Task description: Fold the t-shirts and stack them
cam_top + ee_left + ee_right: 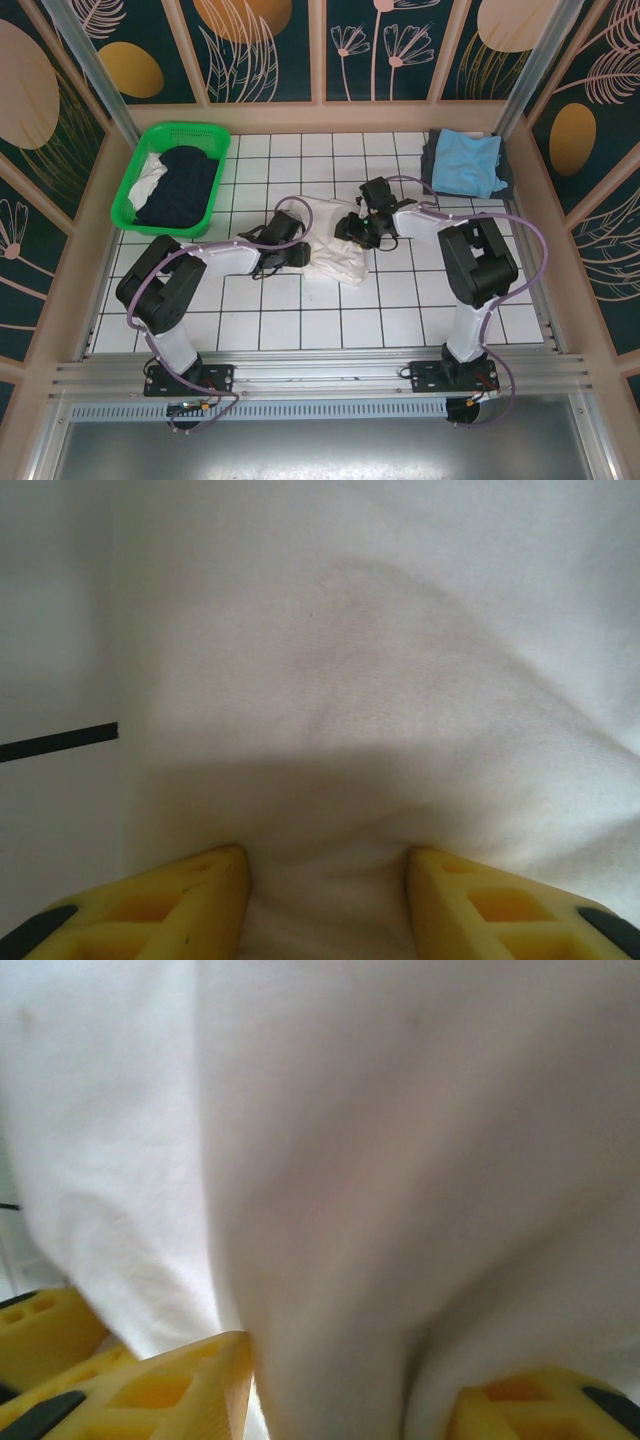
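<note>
White t-shirt (330, 255): crumpled on the tiled table (400, 300), right of the green basket (125, 200).
Left gripper (328, 905): at the shirt's basket-side edge, fingers apart astride a fold; cannot tell whether they clamp it.
Right gripper (340, 1390): at the shirt's side away from the basket, fingers apart, cloth between; grip equally unclear.
Dark navy t-shirt (180, 185): inside the basket.
Light blue t-shirt (470, 160): far right of the basket, atop the dark grey t-shirt (432, 165).

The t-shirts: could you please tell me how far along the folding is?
Done: a light blue shirt lies folded on a dark grey shirt, far right. In hand: the white shirt mid-table, its cloth between the fingers of the left gripper and right gripper. Remaining: the dark navy shirt in the green basket.
</note>
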Tool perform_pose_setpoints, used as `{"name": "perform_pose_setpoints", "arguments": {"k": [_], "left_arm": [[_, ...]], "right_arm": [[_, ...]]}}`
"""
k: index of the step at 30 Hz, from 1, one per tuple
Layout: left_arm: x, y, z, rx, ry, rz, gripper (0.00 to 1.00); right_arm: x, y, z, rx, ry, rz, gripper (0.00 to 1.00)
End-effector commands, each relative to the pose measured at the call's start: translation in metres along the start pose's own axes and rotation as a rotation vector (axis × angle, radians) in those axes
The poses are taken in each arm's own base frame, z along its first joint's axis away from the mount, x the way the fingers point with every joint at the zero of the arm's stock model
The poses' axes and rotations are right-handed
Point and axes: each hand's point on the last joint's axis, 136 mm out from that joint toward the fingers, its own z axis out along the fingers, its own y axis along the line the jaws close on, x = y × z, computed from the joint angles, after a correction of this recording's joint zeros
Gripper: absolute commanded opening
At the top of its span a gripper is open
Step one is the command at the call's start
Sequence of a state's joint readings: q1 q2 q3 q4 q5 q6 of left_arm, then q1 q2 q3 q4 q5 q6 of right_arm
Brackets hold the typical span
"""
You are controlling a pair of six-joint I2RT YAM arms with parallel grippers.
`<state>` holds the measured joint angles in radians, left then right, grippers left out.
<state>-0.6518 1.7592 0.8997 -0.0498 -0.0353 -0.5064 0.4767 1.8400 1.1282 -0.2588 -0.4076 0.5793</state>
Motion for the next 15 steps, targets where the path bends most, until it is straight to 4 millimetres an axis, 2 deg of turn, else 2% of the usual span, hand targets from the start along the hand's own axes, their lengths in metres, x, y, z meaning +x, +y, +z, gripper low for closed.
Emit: {"name": "perform_pose_setpoints", "arguments": {"k": [1,9,13,15], "left_arm": [[0.032,0.031,0.006,-0.1,0.127,0.019,0.46],[0.027,0.044,0.009,-0.134,0.129,-0.004,0.46],[0.027,0.044,0.011,-0.141,0.135,-0.006,0.46],[0.026,0.042,0.013,-0.136,0.141,-0.007,0.46]], "right_arm": [[-0.005,0.024,-0.029,-0.097,-0.031,-0.011,0.45],[-0.01,-0.017,-0.037,0.116,-0.083,0.006,0.54],[-0.001,-0.033,-0.029,0.15,-0.074,0.022,0.56],[0.003,-0.036,-0.022,0.131,-0.06,0.031,0.56]]}}
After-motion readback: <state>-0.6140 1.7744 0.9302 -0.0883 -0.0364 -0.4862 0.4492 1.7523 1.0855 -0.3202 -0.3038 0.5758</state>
